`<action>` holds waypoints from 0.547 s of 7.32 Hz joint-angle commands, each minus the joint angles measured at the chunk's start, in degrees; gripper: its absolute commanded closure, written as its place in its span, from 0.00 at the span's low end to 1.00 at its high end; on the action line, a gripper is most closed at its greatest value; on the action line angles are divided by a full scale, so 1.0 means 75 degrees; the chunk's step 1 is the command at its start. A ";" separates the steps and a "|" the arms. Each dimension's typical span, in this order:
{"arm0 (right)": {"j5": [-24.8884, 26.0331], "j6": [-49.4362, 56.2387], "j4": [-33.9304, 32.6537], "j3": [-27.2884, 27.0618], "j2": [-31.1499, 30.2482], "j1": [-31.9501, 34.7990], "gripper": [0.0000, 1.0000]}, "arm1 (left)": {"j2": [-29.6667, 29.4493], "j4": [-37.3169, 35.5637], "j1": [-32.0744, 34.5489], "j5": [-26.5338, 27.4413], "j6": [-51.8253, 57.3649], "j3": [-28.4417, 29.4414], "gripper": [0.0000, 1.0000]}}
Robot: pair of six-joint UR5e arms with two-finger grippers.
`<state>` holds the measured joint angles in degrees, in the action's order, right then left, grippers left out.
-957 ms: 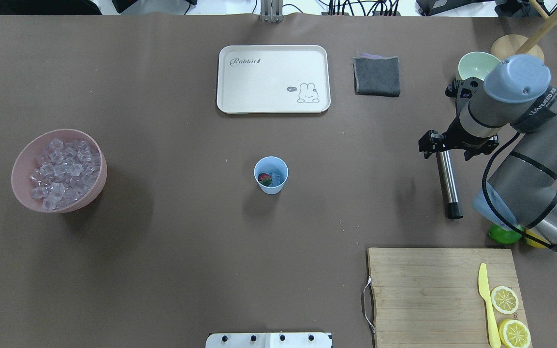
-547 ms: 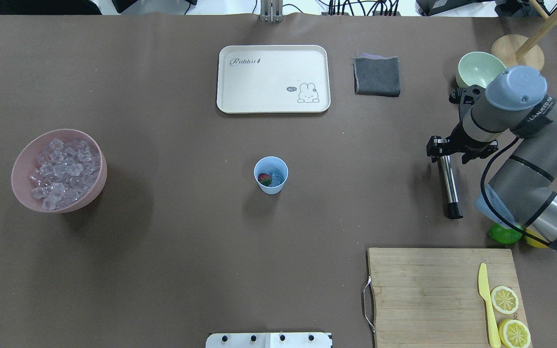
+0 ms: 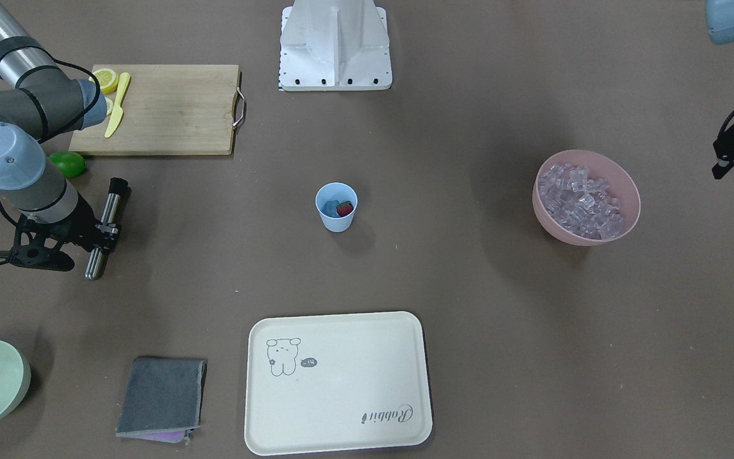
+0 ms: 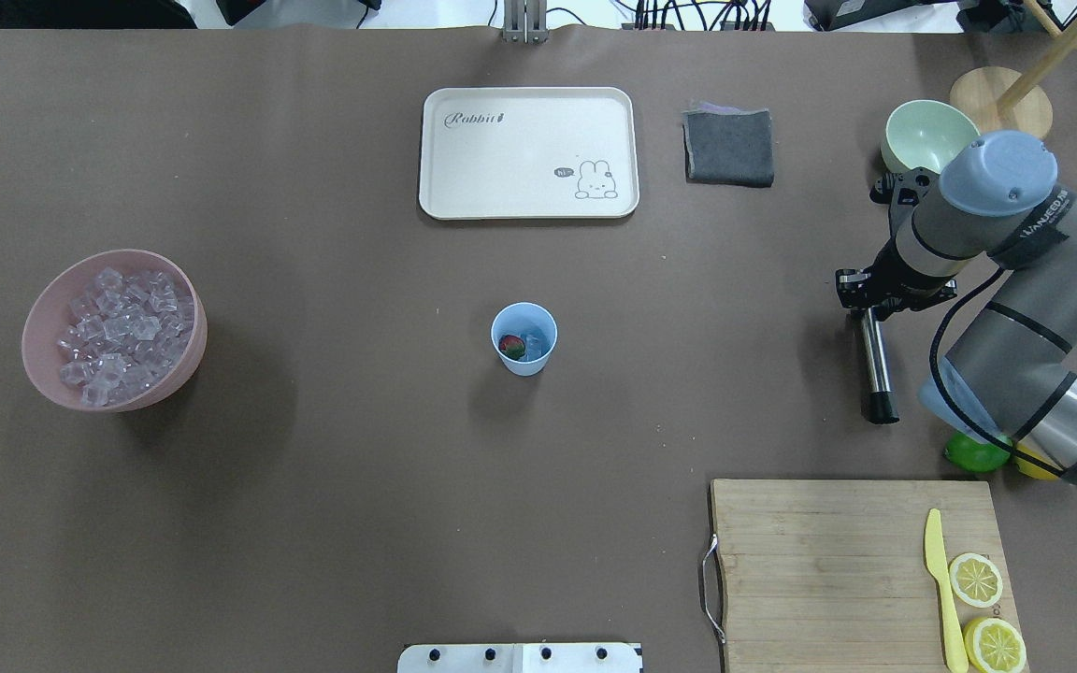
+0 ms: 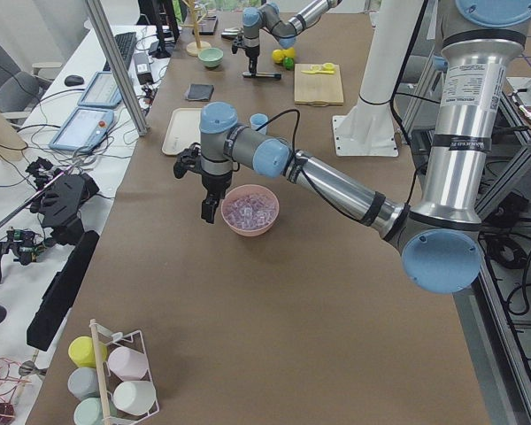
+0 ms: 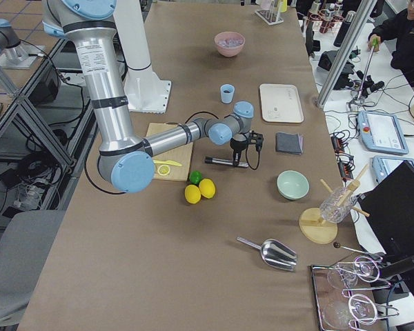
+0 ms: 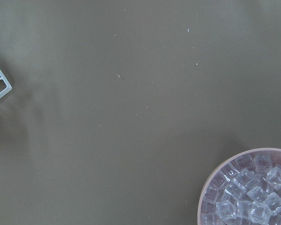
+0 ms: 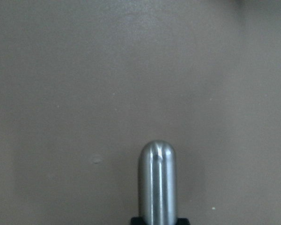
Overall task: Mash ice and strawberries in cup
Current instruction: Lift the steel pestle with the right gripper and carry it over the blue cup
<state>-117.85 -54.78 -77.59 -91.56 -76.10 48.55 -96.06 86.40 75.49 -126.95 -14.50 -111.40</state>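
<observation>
The light blue cup (image 4: 524, 338) (image 3: 336, 206) stands mid-table with a red strawberry (image 4: 511, 347) and a piece of ice (image 4: 533, 342) inside. A steel muddler (image 4: 875, 365) (image 8: 158, 183) with a black end lies on the table at the right. My right gripper (image 4: 866, 304) (image 3: 98, 245) is down over the middle of its shaft, fingers against both sides of it. More ice (image 4: 118, 336) fills a pink bowl (image 4: 194, 360) at the left. My left gripper (image 3: 720, 167) (image 5: 210, 212) hovers beside that bowl, holding nothing.
A cream tray (image 4: 527, 98), a folded grey cloth (image 4: 728, 148) and a pale green bowl (image 4: 922, 136) sit along the far side. Near right: a wooden cutting board (image 4: 828, 561) with a yellow knife (image 4: 940, 579) and lemon slices (image 4: 976, 579); a lime (image 4: 973, 453) beside it.
My right gripper has come down and shifted right onto the middle of the muddler's shaft, its fingers drawn in around it. The muddler's black end has nudged slightly right. Cup and bowl are unchanged.
</observation>
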 commanded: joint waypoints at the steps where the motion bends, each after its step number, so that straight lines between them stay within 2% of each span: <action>1: -0.0211 -0.0009 0.0045 -0.0014 0.0033 0.0007 1.00 | 0.0023 0.0000 0.0001 0.0017 0.0000 -0.0041 0.02; 2: -0.0583 0.0003 0.0045 -0.0142 0.0126 0.0275 1.00 | 0.0011 0.0000 0.0001 0.0017 0.0000 -0.0041 0.02; 3: -0.1098 -0.0009 0.0033 -0.0608 0.0161 0.0590 1.00 | 0.0023 0.0000 0.0001 0.0017 0.0000 -0.0041 0.02; 4: -0.1172 -0.0020 -0.0037 -0.1262 0.0185 0.0721 1.00 | 0.0011 0.0000 0.0001 -0.0006 0.0000 -0.0041 0.02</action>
<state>-124.45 -54.84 -77.43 -95.87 -75.04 52.11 -95.93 86.40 75.50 -126.87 -14.50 -111.69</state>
